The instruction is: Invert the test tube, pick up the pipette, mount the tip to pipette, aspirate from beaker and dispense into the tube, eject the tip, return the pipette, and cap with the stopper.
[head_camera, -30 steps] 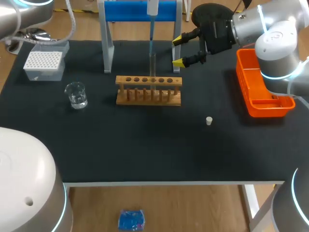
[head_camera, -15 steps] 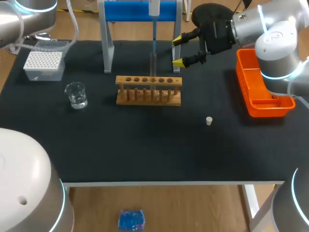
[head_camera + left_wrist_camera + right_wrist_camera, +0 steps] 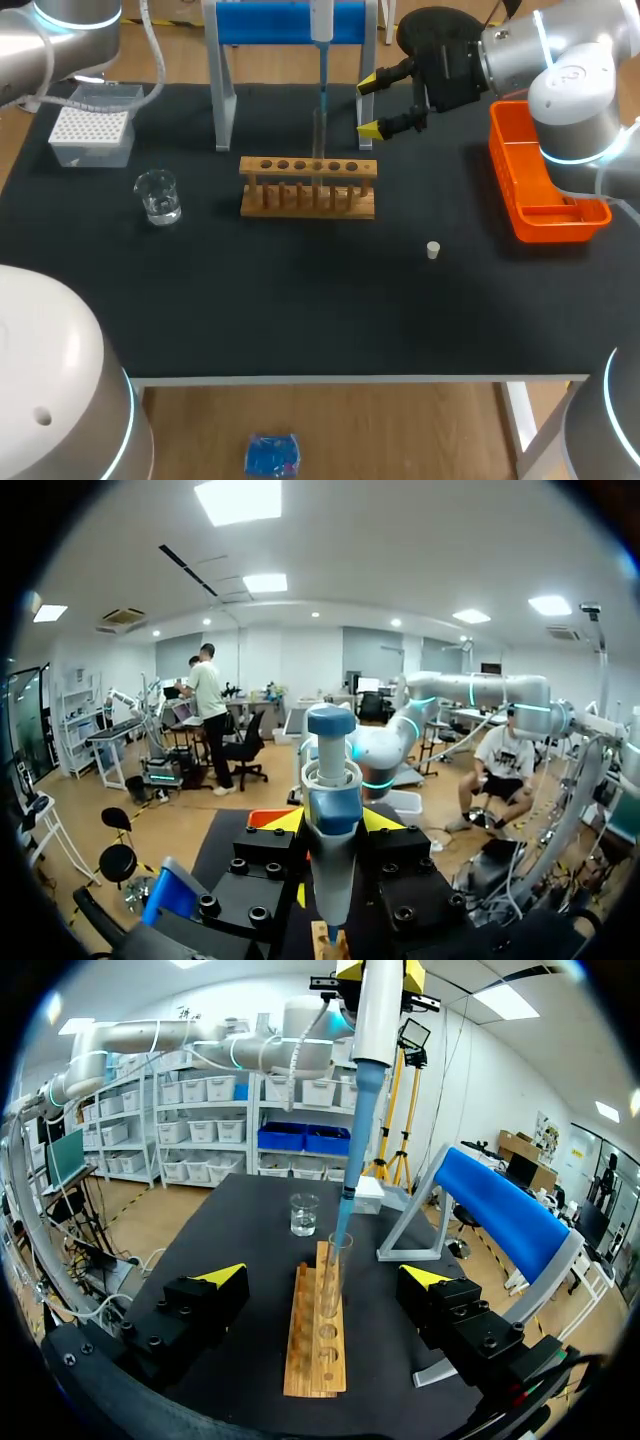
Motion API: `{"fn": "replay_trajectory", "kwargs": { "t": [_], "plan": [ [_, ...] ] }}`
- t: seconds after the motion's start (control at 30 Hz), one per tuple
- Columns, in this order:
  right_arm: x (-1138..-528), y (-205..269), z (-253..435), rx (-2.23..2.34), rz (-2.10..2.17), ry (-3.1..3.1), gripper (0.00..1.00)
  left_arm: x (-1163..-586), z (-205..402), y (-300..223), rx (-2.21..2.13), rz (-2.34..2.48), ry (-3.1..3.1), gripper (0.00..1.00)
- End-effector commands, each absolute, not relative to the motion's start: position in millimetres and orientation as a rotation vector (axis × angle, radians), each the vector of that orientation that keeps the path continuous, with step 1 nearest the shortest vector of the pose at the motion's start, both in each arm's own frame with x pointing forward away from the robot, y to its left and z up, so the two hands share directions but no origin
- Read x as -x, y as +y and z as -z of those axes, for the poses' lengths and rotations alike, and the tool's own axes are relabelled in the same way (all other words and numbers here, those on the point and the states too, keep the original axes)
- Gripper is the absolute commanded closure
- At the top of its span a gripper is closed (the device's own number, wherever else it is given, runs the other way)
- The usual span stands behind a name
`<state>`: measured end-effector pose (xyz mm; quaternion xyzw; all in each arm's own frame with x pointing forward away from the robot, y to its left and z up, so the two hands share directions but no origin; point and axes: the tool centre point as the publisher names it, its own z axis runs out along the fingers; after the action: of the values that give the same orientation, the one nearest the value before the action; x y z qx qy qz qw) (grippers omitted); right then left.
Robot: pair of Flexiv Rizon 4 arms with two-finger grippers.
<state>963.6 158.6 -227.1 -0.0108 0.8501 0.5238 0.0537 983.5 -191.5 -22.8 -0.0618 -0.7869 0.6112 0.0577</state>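
Observation:
My left gripper (image 3: 335,820) is shut on the white and blue pipette (image 3: 333,800), which hangs upright over the wooden rack (image 3: 308,187). In the head view only the pipette (image 3: 322,20) shows, not the left gripper's fingers. Its blue tip (image 3: 345,1180) ends at the mouth of the glass test tube (image 3: 332,1275) standing in the rack. My right gripper (image 3: 372,104) is open, just right of the tube and behind the rack, holding nothing. The beaker (image 3: 158,196) stands left of the rack. The small white stopper (image 3: 433,250) lies on the mat to the front right.
A tip box (image 3: 92,133) sits at the back left. The blue pipette stand (image 3: 290,25) is behind the rack. An orange bin (image 3: 540,180) lies at the right edge, under my right arm.
The pipette has shifted slightly to the right over the tube, and my left arm has moved with it. The right arm has kept still.

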Motion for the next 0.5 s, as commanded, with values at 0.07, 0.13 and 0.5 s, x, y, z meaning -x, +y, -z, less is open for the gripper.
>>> {"fn": "replay_trajectory", "kwargs": {
  "t": [0.07, 0.13, 0.5],
  "plan": [
    [-963.8, 158.8, 227.8, 0.034, -1.592, 2.581, 0.0, -985.2, 23.3, -189.1, 0.177, -1.834, -2.407, 1.0],
    [-963.8, 158.8, 227.8, 0.034, -1.592, 2.581, 0.0, -985.3, 24.3, -188.4, 0.163, -1.818, -2.427, 1.0],
    [-963.8, 158.8, 227.8, 0.034, -1.592, 2.581, 0.0, -986.9, 31.7, -186.3, 0.146, -1.818, -2.445, 1.0]
  ]
}}
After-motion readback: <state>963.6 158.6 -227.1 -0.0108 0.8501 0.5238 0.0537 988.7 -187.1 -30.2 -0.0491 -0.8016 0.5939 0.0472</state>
